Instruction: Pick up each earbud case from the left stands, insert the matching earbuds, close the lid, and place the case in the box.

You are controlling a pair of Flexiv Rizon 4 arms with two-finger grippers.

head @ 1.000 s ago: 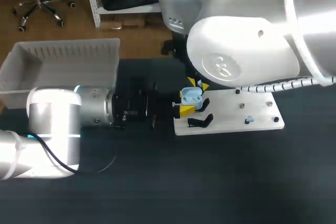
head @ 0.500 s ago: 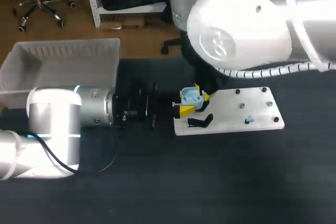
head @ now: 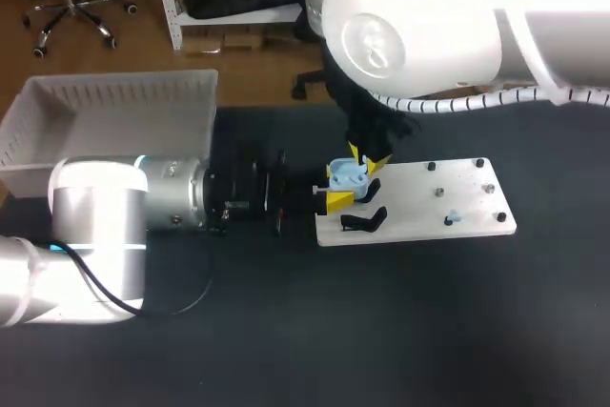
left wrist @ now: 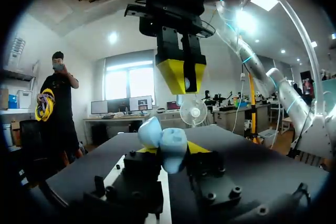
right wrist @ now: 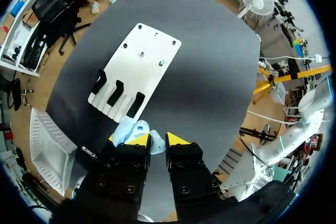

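The left gripper (left wrist: 169, 151) clasps a pale blue earbud case (left wrist: 164, 141) between its yellow tips, one on each side, with the lid open. The right gripper (left wrist: 182, 83) hangs just above the case, pointing down and clear of it.

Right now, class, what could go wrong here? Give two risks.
1. The right gripper hangs just above the open case; coming down off-centre, it could knock the case out of the left gripper.
2. The earbud on its peg on the board is small and could be flicked away.

One open blue earbud case (head: 349, 175), two earbuds, one white board (head: 448, 188), three black stands (right wrist: 116, 93), one white box (head: 114, 107).
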